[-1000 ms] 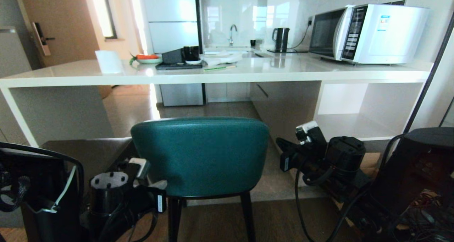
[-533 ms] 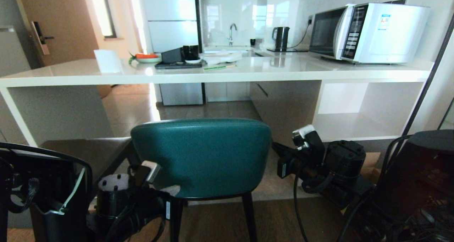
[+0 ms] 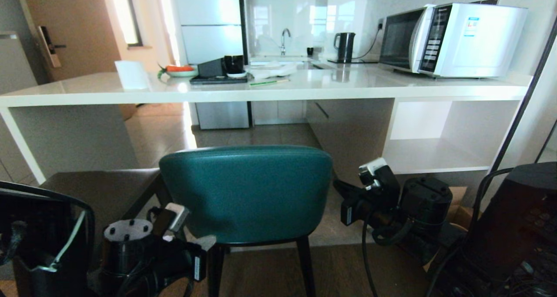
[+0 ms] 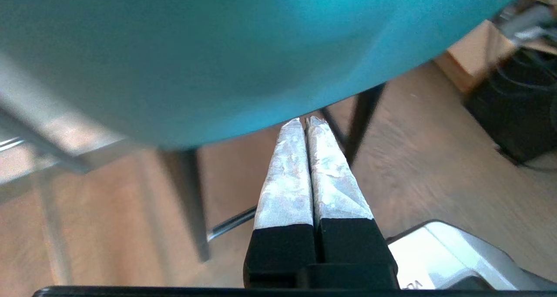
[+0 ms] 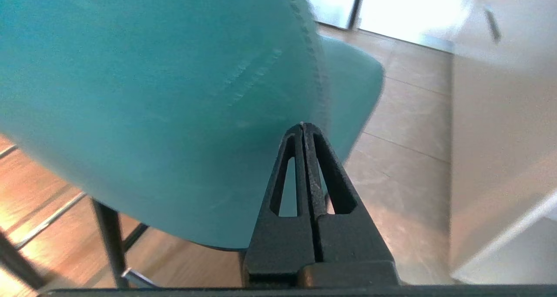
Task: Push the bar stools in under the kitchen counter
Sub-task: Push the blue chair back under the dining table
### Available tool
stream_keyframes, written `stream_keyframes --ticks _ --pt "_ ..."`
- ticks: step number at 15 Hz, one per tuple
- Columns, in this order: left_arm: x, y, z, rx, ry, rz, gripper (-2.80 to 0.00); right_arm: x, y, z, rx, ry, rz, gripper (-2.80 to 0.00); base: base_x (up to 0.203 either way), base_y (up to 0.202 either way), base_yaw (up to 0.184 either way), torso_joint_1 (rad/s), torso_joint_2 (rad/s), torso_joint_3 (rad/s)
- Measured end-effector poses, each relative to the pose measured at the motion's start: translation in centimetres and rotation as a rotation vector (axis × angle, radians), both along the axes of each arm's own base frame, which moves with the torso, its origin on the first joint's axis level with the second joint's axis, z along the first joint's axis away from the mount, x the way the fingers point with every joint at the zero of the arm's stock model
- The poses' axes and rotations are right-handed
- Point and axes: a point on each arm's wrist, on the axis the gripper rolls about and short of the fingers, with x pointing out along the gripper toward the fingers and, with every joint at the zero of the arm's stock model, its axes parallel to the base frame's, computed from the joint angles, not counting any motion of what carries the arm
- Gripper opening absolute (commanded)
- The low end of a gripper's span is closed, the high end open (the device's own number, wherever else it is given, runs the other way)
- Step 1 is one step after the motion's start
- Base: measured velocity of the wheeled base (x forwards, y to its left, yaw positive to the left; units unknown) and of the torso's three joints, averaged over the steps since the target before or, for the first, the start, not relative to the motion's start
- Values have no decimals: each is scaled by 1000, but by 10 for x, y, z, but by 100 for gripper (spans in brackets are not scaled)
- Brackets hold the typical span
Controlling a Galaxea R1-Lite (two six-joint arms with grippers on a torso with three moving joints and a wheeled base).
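2 stools, 2 hands, 1 desk. Nearest, lower left of head view: left hand (image 3: 209, 241), fingers pressed together w/ nothing between, tips at the lower left edge of the teal stool (image 3: 246, 192) backrest; in the left wrist view (image 4: 306, 122) tips sit right at the teal curve, can't tell if touching. Right hand (image 5: 303, 126) at mid-right of head view, also pressed together & empty, pointing at the backrest's right side; its tips meet the teal shell near the stitched seam. Both arms low, flanking the stool. Teal stool is centre frame, back toward camera, thin black legs on wood floor. Grey stool (image 3: 102, 190) at left, just beside it, partly hidden. Beyond, white desk (image 3: 278, 94) spans the upper frame; both stools stand in front of it, not under.
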Motion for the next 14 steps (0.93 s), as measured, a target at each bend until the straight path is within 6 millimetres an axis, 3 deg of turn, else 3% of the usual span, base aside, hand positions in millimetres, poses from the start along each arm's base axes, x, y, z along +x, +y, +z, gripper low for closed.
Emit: stream_keyframes --ticks 3,6,9,14 --pt "-11 31 22 11 -71 155 -280 0 0 -2 -4 6 -8 -280 0 0 0 0 0 0" --pt "-7 71 45 57 -207 316 -280 4 2 -8 -9 16 -11 -280 0 0 0 0 0 0" --pt "16 93 64 67 -332 353 -280 13 6 -9 0 2 -26 -280 0 0 0 0 0 0" --pt "65 96 57 51 -368 338 -280 29 11 -6 23 -37 -92 -280 0 0 0 0 0 0"
